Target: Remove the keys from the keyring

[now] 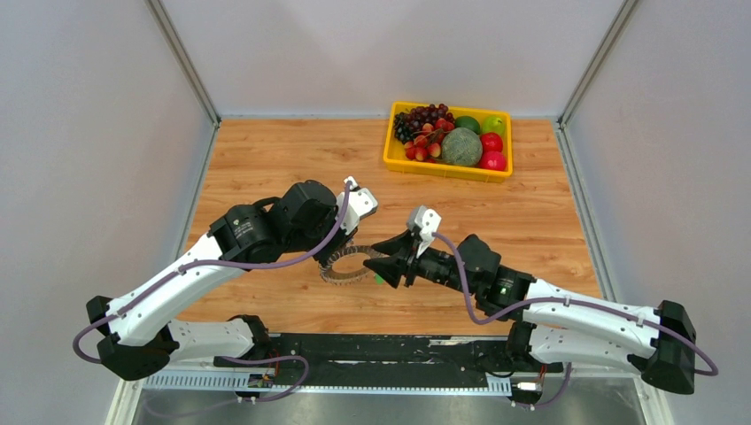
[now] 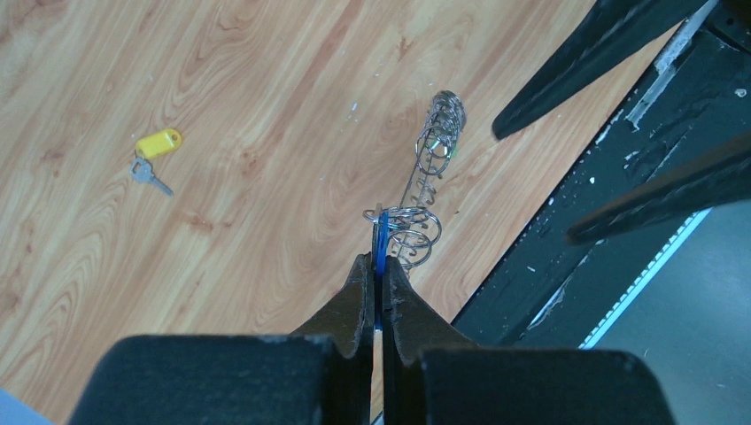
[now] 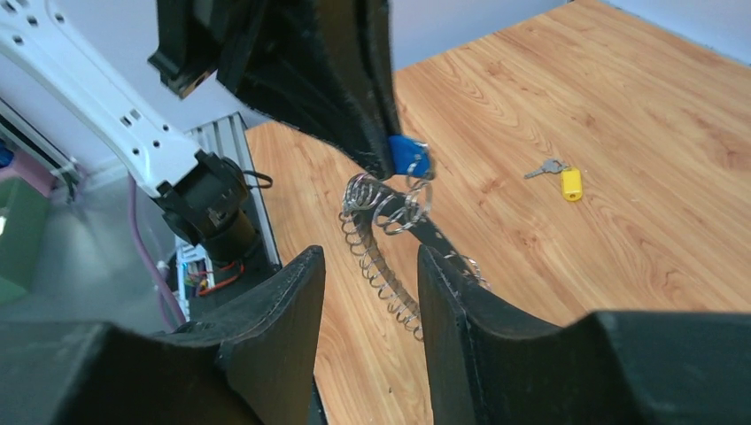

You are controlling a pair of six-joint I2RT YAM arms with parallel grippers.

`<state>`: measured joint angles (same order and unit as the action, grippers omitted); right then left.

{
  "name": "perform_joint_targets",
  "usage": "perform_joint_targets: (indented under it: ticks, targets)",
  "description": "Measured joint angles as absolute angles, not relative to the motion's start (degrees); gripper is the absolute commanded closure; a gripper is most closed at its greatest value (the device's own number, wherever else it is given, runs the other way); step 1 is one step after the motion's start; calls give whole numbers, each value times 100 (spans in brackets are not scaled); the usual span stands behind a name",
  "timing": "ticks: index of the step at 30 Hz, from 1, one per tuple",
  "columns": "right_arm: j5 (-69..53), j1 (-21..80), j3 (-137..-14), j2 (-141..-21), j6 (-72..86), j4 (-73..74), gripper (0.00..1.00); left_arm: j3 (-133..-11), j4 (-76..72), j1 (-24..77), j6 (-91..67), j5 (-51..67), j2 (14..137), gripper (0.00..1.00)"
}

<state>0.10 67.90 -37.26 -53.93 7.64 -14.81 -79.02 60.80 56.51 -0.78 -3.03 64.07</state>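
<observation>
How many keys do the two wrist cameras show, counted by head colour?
Blue key: 1, pinched in the shut left gripper
Yellow key: 1, lying loose on the table
Total: 2

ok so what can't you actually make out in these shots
Left wrist view: the blade of the blue-headed metal key is hidden between the fingers of the shut left gripper.
Top view: both grippers cover part of the flat dark grey keyring; any keys on it are hidden.
Right wrist view: the silvery wire loops are too fine to count; whether the open right gripper touches the ring is unclear.
</observation>
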Motion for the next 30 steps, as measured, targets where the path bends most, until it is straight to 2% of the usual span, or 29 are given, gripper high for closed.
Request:
perform_joint_targets:
  ticks: [9, 17, 22, 26, 30]
  targets:
    - [718, 7133, -3726, -6097, 3, -2080, 57, -7902, 6086, 5651, -56, -276, 6381, 100]
    - [1216, 7258, -3715, -6300, -207, -2569, 50, -7749, 6086, 5651, -54, -213, 6040, 100]
    - [1286, 7258, -3706, -6333, -366, -2757, 40, -6482, 5218, 5651, 161, -486, 5387, 100]
    - [1315, 7255, -3636, -6342, -469, -2777, 42, -5389, 4434, 5555, 405, -829, 5312, 100]
    - [1358, 7210, -3625, -6333, -554, -2698, 44, -5334, 4101, 5345, 561, -858, 5653, 100]
